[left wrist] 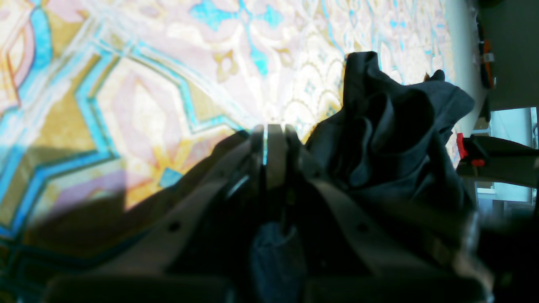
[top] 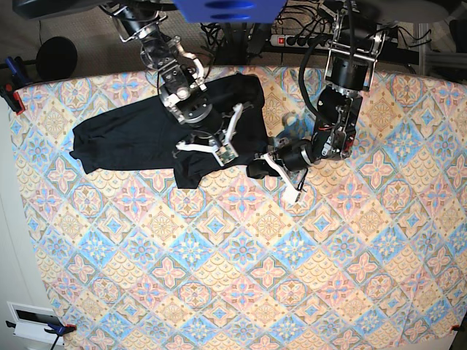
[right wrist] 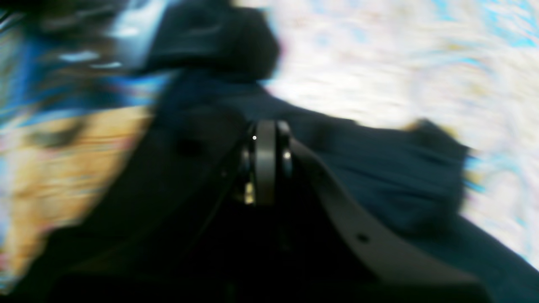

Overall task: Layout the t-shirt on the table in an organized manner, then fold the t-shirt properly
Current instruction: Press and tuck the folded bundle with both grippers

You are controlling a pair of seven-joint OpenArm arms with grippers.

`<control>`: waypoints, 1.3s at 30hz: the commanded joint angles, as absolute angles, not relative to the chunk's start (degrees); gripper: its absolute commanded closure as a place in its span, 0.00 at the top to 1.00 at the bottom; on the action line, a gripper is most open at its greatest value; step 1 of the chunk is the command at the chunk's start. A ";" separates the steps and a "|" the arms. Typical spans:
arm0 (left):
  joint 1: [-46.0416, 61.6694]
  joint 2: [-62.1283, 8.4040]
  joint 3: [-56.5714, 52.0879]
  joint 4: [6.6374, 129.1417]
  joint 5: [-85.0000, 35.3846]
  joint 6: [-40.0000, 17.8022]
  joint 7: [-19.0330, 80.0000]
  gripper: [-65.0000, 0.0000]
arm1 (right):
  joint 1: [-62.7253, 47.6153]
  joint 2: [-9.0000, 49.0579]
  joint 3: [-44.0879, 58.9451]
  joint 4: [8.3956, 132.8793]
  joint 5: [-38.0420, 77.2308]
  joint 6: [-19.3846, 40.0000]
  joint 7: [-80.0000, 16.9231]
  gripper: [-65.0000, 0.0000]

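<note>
**Both grippers closed at the shirt's near edge**

Left wrist view: the left gripper (left wrist: 273,130) has its jaws pressed together, tips just above the table (left wrist: 139,105). A bunched heap of the black shirt (left wrist: 396,126) rises just to the right of the jaws, touching their right side. Whether any fabric is pinched between them I cannot tell. The patterned cloth lies bare ahead of and to the left of the tips.

Right wrist view: the picture is blurred. The right gripper (right wrist: 266,139) shows its jaws together, and the shirt (right wrist: 379,176) spreads ahead of and on both sides of them, dark fabric close around the tips. Whether cloth is caught between them cannot be made out. The table (right wrist: 379,67) shows pale beyond the fabric.

Base view: the shirt (top: 124,135) lies crumpled and partly spread at the far side of the table (top: 233,277). The right gripper (top: 219,152) sits over its lower edge. The left gripper (top: 264,163) is at a small dark bunch on the shirt's lower right corner.
</note>
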State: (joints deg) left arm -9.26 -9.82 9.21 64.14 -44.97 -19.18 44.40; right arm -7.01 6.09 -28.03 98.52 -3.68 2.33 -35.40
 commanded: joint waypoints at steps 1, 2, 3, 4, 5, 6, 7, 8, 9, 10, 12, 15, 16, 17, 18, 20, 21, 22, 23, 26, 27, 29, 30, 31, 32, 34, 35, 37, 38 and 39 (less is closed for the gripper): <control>-8.40 -11.21 8.04 66.07 -43.12 -16.48 45.23 0.00 | -6.46 5.85 -27.74 99.74 -3.74 2.15 -34.33 0.00; -7.08 -11.21 7.08 68.88 -43.82 -16.48 45.23 0.00 | -6.46 5.85 -27.65 99.74 -3.74 2.15 -34.77 0.00; -6.20 -11.21 6.81 72.31 -44.53 -16.48 45.23 0.00 | -6.46 5.85 -27.56 99.56 -3.74 2.15 -35.38 0.00; -5.49 -11.21 6.81 75.82 -45.05 -16.48 45.32 0.00 | -6.46 5.85 -27.47 99.47 -3.74 2.15 -35.74 0.00; -5.05 -11.21 6.81 78.64 -45.49 -16.48 46.11 0.00 | -6.46 5.85 -27.47 99.38 -3.74 2.15 -35.74 0.00; -4.88 -11.12 6.64 81.19 -46.20 -16.48 47.60 0.00 | -6.46 5.85 -27.47 99.30 -3.74 2.15 -35.74 0.00; -4.88 -10.95 6.37 83.47 -47.08 -16.48 49.36 0.00 | -6.46 5.85 -27.47 99.30 -3.74 2.15 -35.74 0.00; -4.79 -10.86 6.29 85.14 -48.13 -16.48 50.77 0.00 | -6.46 5.85 -27.47 99.30 -3.74 2.15 -35.74 0.00; -4.79 -10.86 6.37 86.46 -49.45 -16.48 51.82 0.00 | -6.46 5.85 -27.47 99.30 -3.74 2.15 -35.74 0.00; -4.97 -10.77 6.64 87.25 -50.77 -16.48 52.35 0.00 | -6.46 5.85 -27.47 99.30 -3.74 2.15 -35.74 0.00; -5.23 -9.89 6.64 87.43 -52.97 -16.40 53.05 0.00 | -6.46 5.85 -27.47 99.30 -3.74 2.15 -35.74 0.00; -5.93 -8.57 6.46 85.67 -52.00 -16.22 53.23 0.00 | -6.46 5.85 -27.47 99.30 -3.74 2.15 -35.74 0.00; -6.64 -8.48 6.73 84.00 -51.47 -16.22 53.23 0.00 | -6.37 5.85 -27.47 99.21 -3.74 2.15 -35.74 0.00; -7.16 -8.48 6.81 81.80 -51.21 -16.22 53.23 0.00 | -6.37 5.85 -27.47 99.21 -3.74 2.15 -35.74 0.00; -7.52 -8.48 6.81 79.87 -51.03 -16.22 53.05 0.00 | -6.37 5.85 -27.47 99.21 -3.74 2.15 -35.74 0.00; -7.96 -8.48 6.73 76.62 -51.03 -16.22 52.79 0.00 | -6.37 5.85 -27.47 99.21 -3.74 2.15 -35.74 0.00; -8.48 -8.40 6.73 75.12 -51.03 -16.31 52.70 0.00 | -6.37 5.85 -27.47 99.21 -3.74 2.15 -35.74 0.00; -8.84 -8.40 6.81 73.63 -51.03 -16.31 52.70 0.00 | -6.37 5.85 -27.47 99.21 -3.74 2.15 -35.74 0.00; -9.01 -8.40 6.81 72.22 -51.03 -16.40 52.70 0.00 | -6.37 5.85 -27.47 99.21 -3.74 2.15 -35.74 0.00; -9.10 -8.04 6.81 70.46 -50.86 -16.40 51.30 0.00 | -6.37 5.85 -27.47 99.21 -3.74 2.15 -35.74 0.00; -9.10 -8.04 6.81 69.93 -50.86 -16.40 51.12 0.00 | -6.37 5.85 -27.47 99.21 -3.74 2.15 -35.74 0.00; -9.01 -8.04 6.81 68.44 -50.86 -16.31 51.12 0.00 | -6.37 5.85 -27.47 99.21 -3.74 2.15 -35.74 0.00; -9.01 -8.04 6.81 67.65 -50.77 -16.31 50.95 0.00 | -6.37 5.85 -27.47 99.21 -3.74 2.15 -35.74 0.00; -9.01 -8.04 6.81 67.12 -50.51 -16.31 50.86 0.00 | -6.37 5.85 -27.47 99.21 -3.74 2.15 -35.74 0.00; -9.01 -8.04 6.90 66.95 -49.45 -16.31 50.95 0.00 | -6.37 5.85 -27.47 99.21 -3.74 2.15 -35.74 0.00; -8.66 -7.96 6.90 67.03 -45.14 -16.31 51.03 0.00 | -6.37 5.85 -27.47 99.21 -3.74 2.15 -35.74 0.00; -8.66 -7.87 6.90 67.12 -43.21 -16.31 50.95 0.00 | -6.37 5.85 -27.38 99.21 -3.74 2.15 -35.74 0.00; -8.48 -7.87 6.90 67.12 -39.43 -16.31 50.86 0.00 | -6.37 5.85 -26.95 99.21 -3.74 2.15 -35.74 0.00; -8.31 -7.87 6.90 67.12 -38.55 -16.31 50.77 0.00 | -6.37 5.85 -26.24 99.21 -3.74 2.15 -35.74 0.00; -7.87 -7.87 6.81 67.12 -37.76 -16.40 50.77 0.00 | -6.37 5.85 -25.10 99.21 -3.74 2.15 -35.74 0.00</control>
State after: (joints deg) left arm -8.08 -7.44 6.85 67.11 -41.43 -17.89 48.82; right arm -7.07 5.85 -25.39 98.26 -3.73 2.57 -37.10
